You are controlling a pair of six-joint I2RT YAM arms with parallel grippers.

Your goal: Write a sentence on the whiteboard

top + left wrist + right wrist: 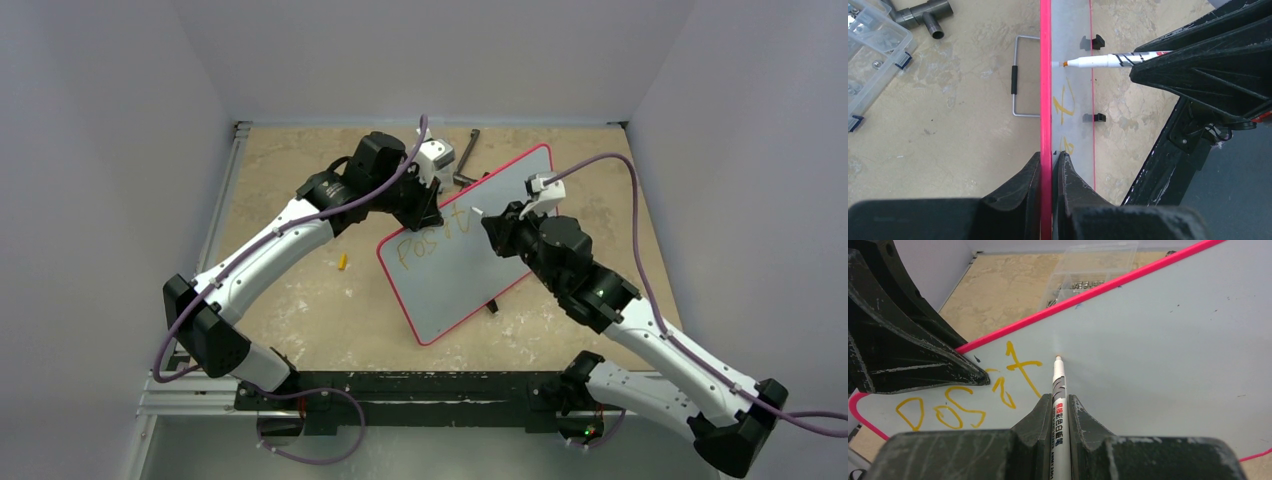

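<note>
Beige desk, whiteboard tilted across its middle, left fingers pinching the frame, right fingers clamping the marker beside the lettering, and if it pushes too hard that thin edge-grip may slip, skewing the stroke.

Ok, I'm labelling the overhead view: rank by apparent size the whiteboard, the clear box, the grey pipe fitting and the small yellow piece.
Largest: whiteboard.
Next: clear box and grey pipe fitting, unranked, since the left arm hides part of the box.
Smallest: yellow piece.
</note>
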